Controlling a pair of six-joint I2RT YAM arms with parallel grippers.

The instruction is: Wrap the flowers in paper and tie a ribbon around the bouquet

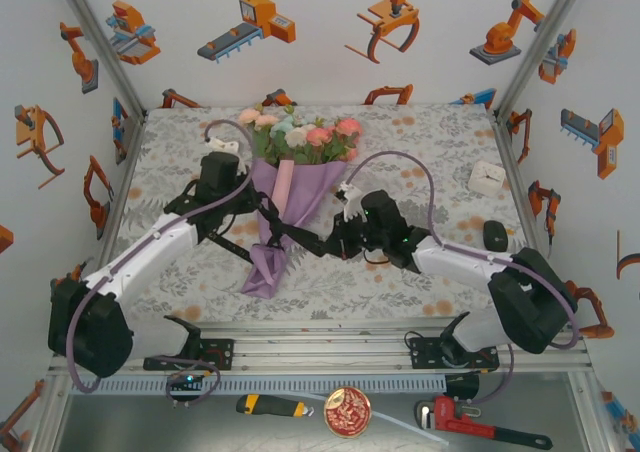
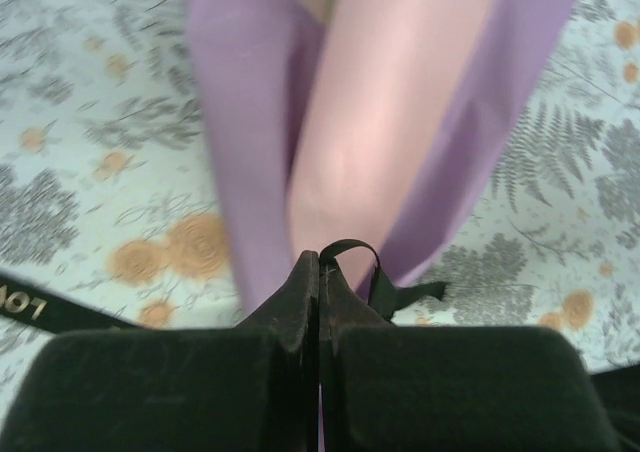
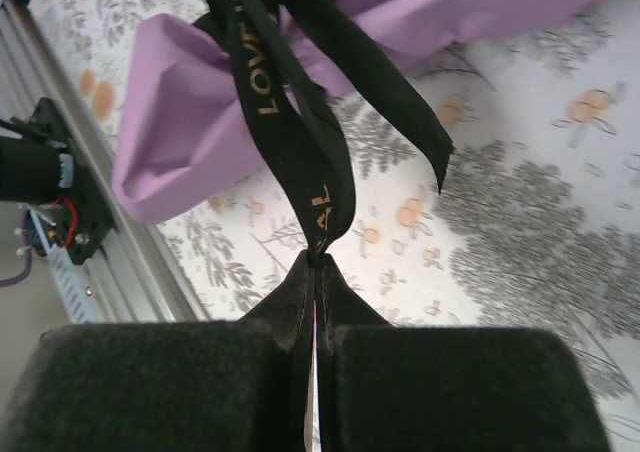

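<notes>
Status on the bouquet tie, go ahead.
Left gripper shut on ribbon loop. Right gripper shut on ribbon tail. Ribbon round bouquet neck, paper wrapped. White box off right, clear.

Carries a grey tablecloth (image 1: 180, 162) printed with ferns and orange flowers, spread from edge to edge. Holds the bouquet (image 1: 290, 187) flat in the middle: blooms (image 1: 300, 134) toward the far wall, purple paper (image 1: 265, 267) tail flared toward the near rail (image 1: 330, 347), black ribbon (image 3: 290, 132) at its narrow waist. Bears a small white box (image 1: 487, 178) at far right and a black oval object (image 1: 495, 235) a little nearer, both well apart from the bouquet.
</notes>
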